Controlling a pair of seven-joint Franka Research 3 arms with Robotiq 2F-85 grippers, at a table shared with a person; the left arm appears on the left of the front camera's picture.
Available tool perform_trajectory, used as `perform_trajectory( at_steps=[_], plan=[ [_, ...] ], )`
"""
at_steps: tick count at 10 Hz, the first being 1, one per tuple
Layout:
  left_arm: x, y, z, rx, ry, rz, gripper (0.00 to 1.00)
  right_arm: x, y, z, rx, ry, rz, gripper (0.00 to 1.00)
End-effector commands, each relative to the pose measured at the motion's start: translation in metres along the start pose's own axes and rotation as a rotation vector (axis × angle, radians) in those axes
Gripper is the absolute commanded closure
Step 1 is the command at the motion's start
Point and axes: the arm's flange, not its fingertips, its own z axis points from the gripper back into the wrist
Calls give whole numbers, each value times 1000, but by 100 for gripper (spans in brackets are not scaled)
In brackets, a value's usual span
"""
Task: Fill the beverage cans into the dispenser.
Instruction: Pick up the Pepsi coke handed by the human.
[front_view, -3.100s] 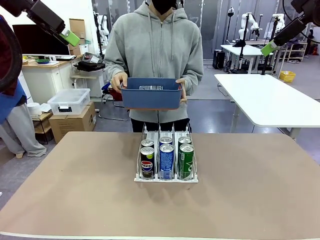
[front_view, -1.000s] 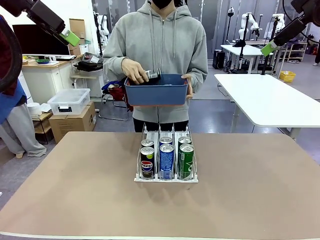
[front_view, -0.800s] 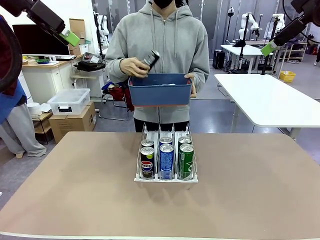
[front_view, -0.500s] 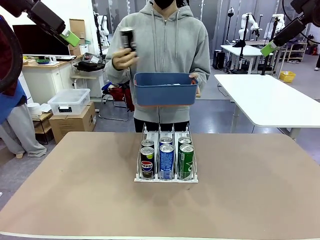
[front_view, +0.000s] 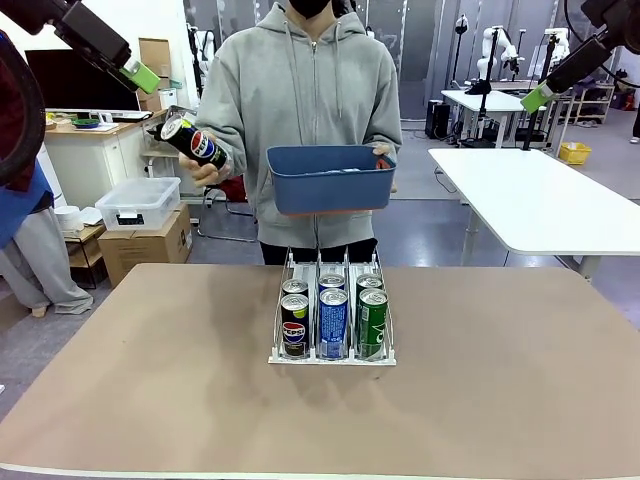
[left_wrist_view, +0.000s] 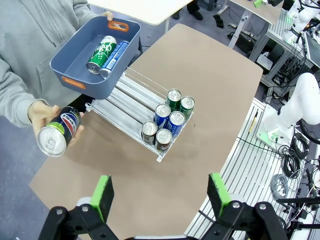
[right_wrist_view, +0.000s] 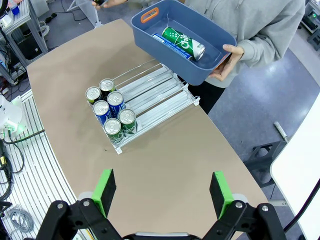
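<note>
Pepsi can (left_wrist_view: 57, 132) now below left tool (left_wrist_view: 161, 193)

The black Pepsi can (front_view: 194, 143) has left the blue tub (front_view: 330, 185). A second ago the person's right hand (front_view: 207, 168) was drawing it out, half a second ago it was raised well above the tub's rim, and now that hand holds it tilted, silver top outward, off the tub's end at about rim height. The tub, gripped at both ends three seconds ago, now hangs from the person's left hand (front_view: 381, 153) alone.
</note>
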Motion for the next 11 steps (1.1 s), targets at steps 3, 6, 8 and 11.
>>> perform_trajectory(
  at_steps=[3,6,8,11],
  plan=[
    [-1,1,2,3,-4,-3,0,-1,0,1,9,-7,2,0],
    [-1,1,2,3,-4,-3,0,-1,0,1,9,-7,2,0],
    [-1,1,2,3,-4,-3,0,-1,0,1,9,-7,2,0],
    [-1,1,2,3,-4,-3,0,-1,0,1,9,-7,2,0]
  ],
)
